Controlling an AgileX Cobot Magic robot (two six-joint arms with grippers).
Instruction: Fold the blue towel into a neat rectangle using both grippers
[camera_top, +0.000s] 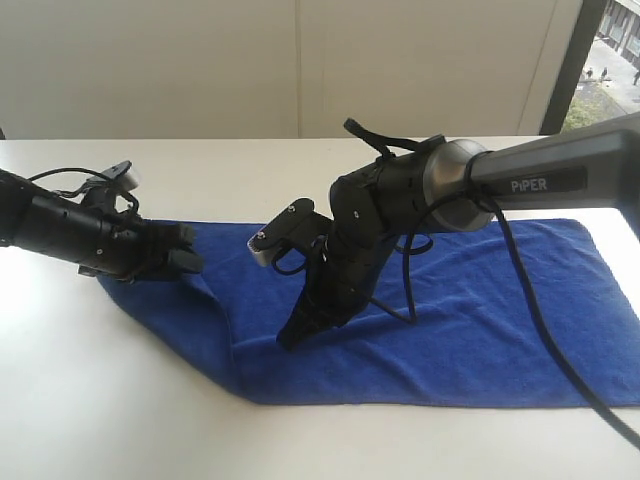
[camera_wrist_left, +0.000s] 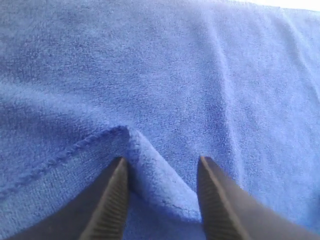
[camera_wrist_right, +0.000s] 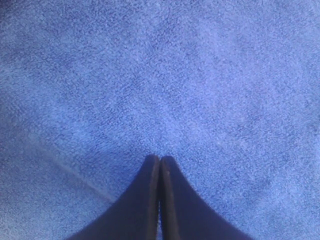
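Note:
The blue towel (camera_top: 450, 320) lies spread across the white table, its left end rumpled and folded in at a slant. At that left end my left gripper (camera_top: 188, 258) is low over the cloth. In the left wrist view its jaws (camera_wrist_left: 161, 161) stand open, with a raised hemmed ridge of towel (camera_wrist_left: 165, 185) between the fingers (camera_wrist_left: 112, 200) and not pinched. My right gripper (camera_top: 288, 340) points down onto the towel left of its middle. Its jaws (camera_wrist_right: 160, 157) are shut with nothing between them, and the tips rest on flat cloth (camera_wrist_right: 200, 75).
The white table (camera_top: 120, 420) has bare surface in front of and behind the towel. Black cables (camera_top: 540, 330) trail from the right arm over the towel's right half. A wall stands behind, with a window (camera_top: 610, 60) at the far right.

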